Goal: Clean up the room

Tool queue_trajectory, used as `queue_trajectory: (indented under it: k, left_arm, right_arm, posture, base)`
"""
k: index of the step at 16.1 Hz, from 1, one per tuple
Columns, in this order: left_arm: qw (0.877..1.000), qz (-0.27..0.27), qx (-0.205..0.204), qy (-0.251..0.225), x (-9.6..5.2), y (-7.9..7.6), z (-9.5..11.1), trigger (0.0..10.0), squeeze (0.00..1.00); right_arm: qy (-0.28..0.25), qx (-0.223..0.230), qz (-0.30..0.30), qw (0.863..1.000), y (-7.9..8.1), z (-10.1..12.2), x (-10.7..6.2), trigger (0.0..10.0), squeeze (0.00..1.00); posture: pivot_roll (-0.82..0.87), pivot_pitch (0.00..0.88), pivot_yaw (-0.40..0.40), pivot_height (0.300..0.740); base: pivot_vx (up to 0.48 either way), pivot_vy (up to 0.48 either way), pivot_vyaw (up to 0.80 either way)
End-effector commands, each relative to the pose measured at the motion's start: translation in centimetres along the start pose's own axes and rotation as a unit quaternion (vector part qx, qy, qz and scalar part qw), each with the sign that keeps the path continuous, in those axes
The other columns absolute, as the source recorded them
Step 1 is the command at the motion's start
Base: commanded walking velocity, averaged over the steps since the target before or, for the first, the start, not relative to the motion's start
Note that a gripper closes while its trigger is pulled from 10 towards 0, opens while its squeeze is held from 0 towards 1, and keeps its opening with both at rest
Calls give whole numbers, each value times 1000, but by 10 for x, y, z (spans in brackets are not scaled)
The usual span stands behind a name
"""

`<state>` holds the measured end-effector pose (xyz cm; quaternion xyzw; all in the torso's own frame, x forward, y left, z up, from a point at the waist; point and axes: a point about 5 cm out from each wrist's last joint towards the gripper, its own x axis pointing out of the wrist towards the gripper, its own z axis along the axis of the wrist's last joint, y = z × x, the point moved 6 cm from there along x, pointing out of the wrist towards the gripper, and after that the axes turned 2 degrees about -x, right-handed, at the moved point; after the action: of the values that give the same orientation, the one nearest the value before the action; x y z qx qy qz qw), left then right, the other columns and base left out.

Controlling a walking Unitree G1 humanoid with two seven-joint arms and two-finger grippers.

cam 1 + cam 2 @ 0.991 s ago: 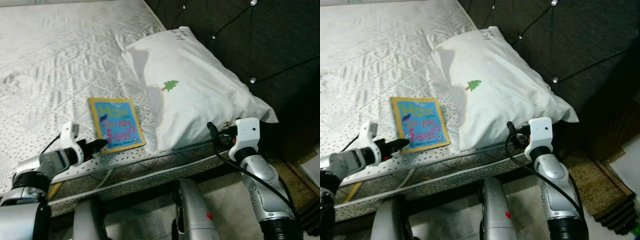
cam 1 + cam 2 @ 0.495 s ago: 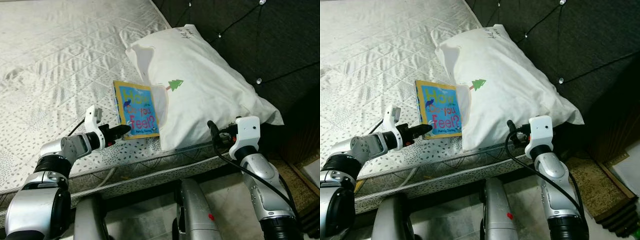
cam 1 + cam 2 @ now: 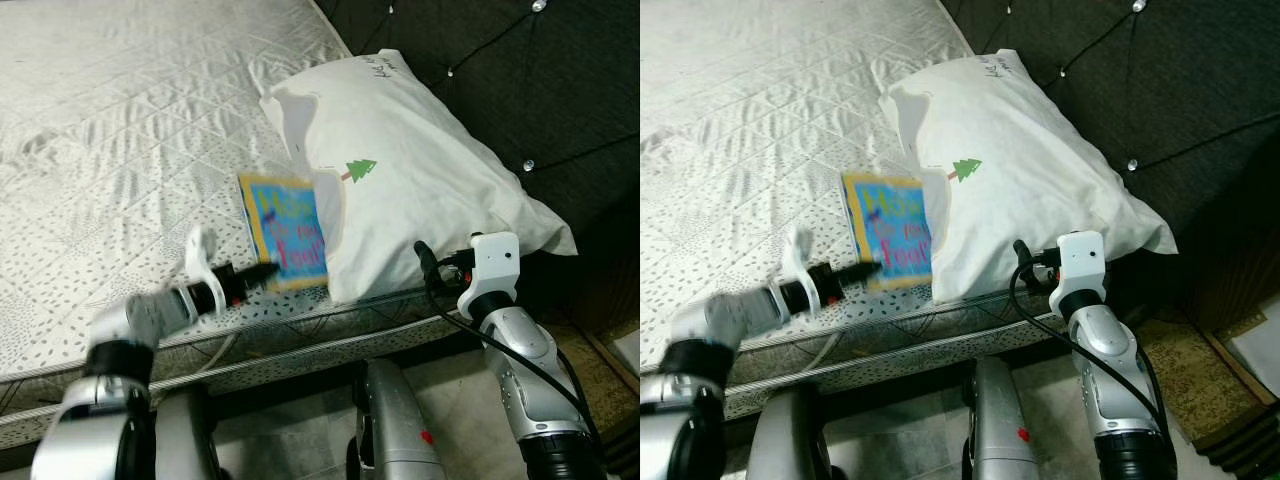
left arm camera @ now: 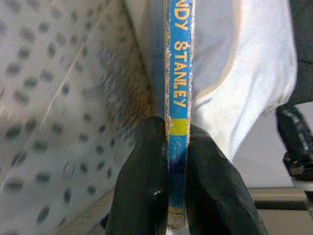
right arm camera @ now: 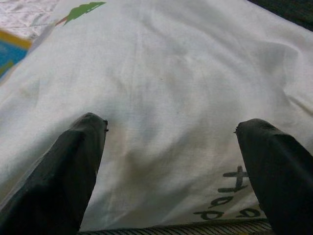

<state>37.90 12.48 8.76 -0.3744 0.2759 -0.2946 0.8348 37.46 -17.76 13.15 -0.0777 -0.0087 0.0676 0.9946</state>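
Note:
A thin blue and yellow picture book (image 3: 287, 230) hangs over the mattress beside the white pillow (image 3: 420, 170), its right edge hidden by the pillow's corner. My left gripper (image 3: 262, 270) is shut on the book's left edge; in the left wrist view both black fingers (image 4: 142, 191) pinch the book's spine (image 4: 177, 73). My right gripper (image 5: 171, 171) is open, its fingers (image 5: 63, 171) spread wide just in front of the pillow (image 5: 166, 88) at the bed's near right corner. The pillow bears a small green tree print (image 3: 358, 169).
The white quilted mattress (image 3: 110, 130) stretches to the left and back. A dark tufted headboard (image 3: 540, 80) stands behind the pillow. A brown mat (image 3: 1200, 370) lies on the floor at the right of the bed. My own legs (image 3: 395, 420) show below the bed's edge.
My left gripper has carried the book rightwards, from flat on the mattress up against the pillow, and it now looks blurred with motion. The right arm has stayed put. The camera has shifted slightly.

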Motion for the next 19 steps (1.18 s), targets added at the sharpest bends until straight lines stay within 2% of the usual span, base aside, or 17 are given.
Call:
queue_trajectory:
  k: [1,2,6,7,8,9,13,19]
  left_arm:
    - [1000,-6,1,3,1,-5,-2,10000,0]
    - [1000,-1,-3,1,-1,-1,-4,10000,0]
    - [998,54,-16,-14,-19,28,-3,10000,0]
    - [998,65,-16,-18,-23,33,-2,10000,271]
    - [996,86,-17,-26,-29,42,2,10000,714]
    - [995,94,-17,-33,-33,46,5,10000,1000]
    - [984,159,-15,-77,-57,72,26,10000,1000]
    - [967,229,5,-111,-85,94,49,10000,1000]
  right_arm:
    - [3,-3,-2,1000,-3,-1,0,10000,0]
    - [3,-3,-2,1000,-3,-1,0,10000,0]
    - [3,-2,-3,1000,-3,-2,-1,10000,0]
    - [4,-2,-3,1000,-3,-2,0,10000,0]
    - [4,-2,-4,1000,-4,-2,0,10000,0]
    - [3,-2,-4,1000,-4,-1,0,10000,0]
    - [3,-4,-4,1000,-5,-1,0,10000,0]
    - [3,-5,-5,1000,-6,-1,0,10000,0]
  posture:
    - [-146,139,-76,521]
    - [-146,138,-74,521]
    - [-147,139,-73,521]
    - [-148,137,-73,521]
    - [-149,137,-73,521]
    - [-150,137,-74,521]
    - [-151,137,-76,521]
    - [-154,135,-80,521]
  base:
    - [0,0,0]
    - [0,0,0]
    - [0,0,0]
    - [0,0,0]
    - [0,0,0]
    - [0,0,0]
    - [0,0,0]
    - [0,0,0]
